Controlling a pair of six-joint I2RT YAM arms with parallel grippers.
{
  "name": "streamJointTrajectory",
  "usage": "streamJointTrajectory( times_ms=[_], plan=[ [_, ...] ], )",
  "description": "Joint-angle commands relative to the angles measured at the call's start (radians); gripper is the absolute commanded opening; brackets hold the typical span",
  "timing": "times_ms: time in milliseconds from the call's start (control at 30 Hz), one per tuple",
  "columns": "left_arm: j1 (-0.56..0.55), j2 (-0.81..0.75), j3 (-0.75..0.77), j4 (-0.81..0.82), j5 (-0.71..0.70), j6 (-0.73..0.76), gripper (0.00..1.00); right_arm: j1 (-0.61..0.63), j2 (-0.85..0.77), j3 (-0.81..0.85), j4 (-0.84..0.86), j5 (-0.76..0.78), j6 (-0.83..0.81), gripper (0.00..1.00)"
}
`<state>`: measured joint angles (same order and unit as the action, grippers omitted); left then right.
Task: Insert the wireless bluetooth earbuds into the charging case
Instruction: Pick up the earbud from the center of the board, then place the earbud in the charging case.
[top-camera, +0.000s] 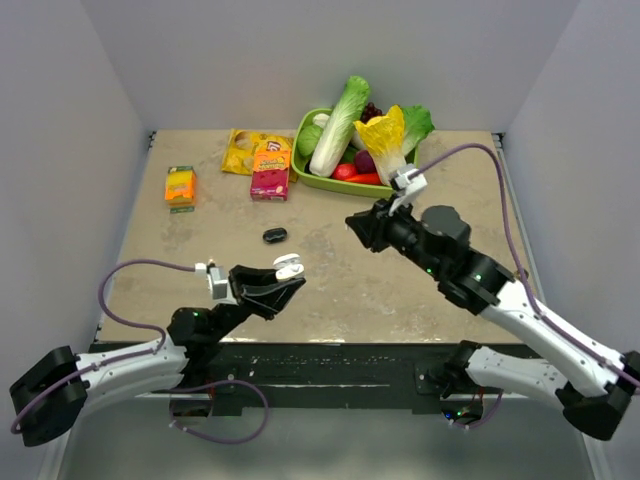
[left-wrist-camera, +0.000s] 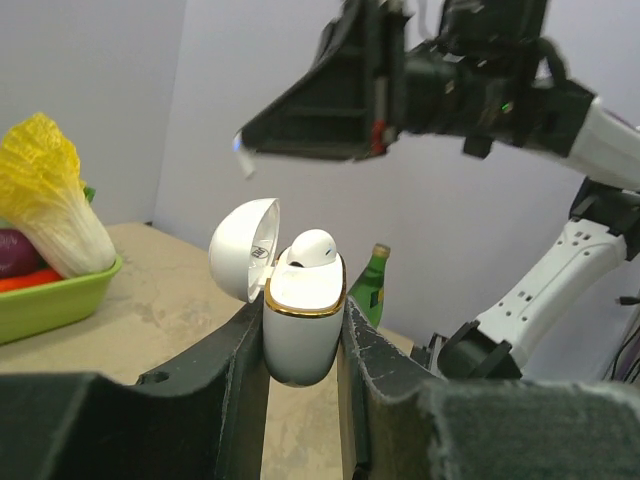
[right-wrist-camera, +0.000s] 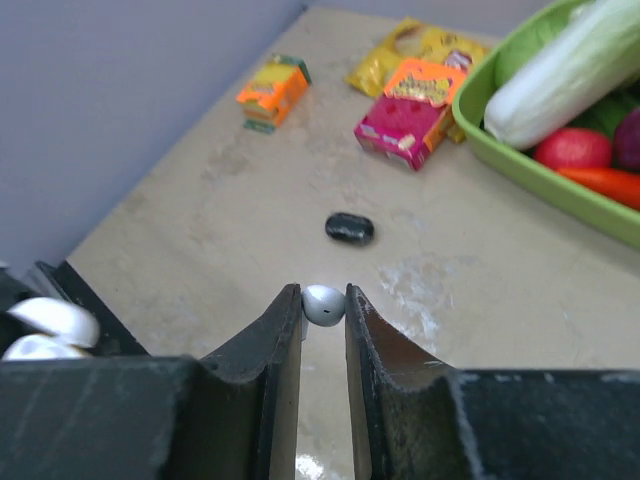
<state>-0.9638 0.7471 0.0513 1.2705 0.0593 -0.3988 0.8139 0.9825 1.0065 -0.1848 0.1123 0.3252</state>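
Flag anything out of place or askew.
Nothing spilled or damaged. One stray: a small black oval object lies alone mid-table, apart from the snack boxes and green tray. The charging case sits upright in the left gripper, lid open, one earbud inside; the right gripper pinches the other earbud.

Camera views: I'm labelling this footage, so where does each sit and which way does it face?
Top external: above and behind the arm bases, looking down at the table; both arms show.
Left wrist: looks forward along the left gripper, shut on the open charging case with one earbud seated; the right arm opposite.
Right wrist: looks down past the right gripper, shut on the other earbud, at the table.
Shared: the case appears in all three views.
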Motion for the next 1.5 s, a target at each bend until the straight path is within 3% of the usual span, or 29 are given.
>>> streamJointTrajectory(
  times_ms=[0, 300, 800, 1467],
  plan=[
    [-0.004, 0.086, 0.010, 0.084, -0.013, 0.061, 0.00, 0.019, -0.116, -0.026, 0.061, -0.039, -0.092, 0.00],
    [-0.003, 0.267, 0.156, 0.128, 0.019, 0.092, 0.00, 0.099, -0.191, -0.025, 0.064, -0.109, -0.146, 0.00],
    [-0.003, 0.492, 0.363, 0.185, 0.083, 0.127, 0.00, 0.114, -0.222, -0.086, 0.157, -0.157, -0.149, 0.00],
    [-0.004, 0.511, 0.440, 0.086, 0.100, 0.068, 0.00, 0.148, -0.180, -0.144, 0.241, -0.059, -0.189, 0.00]
  ],
)
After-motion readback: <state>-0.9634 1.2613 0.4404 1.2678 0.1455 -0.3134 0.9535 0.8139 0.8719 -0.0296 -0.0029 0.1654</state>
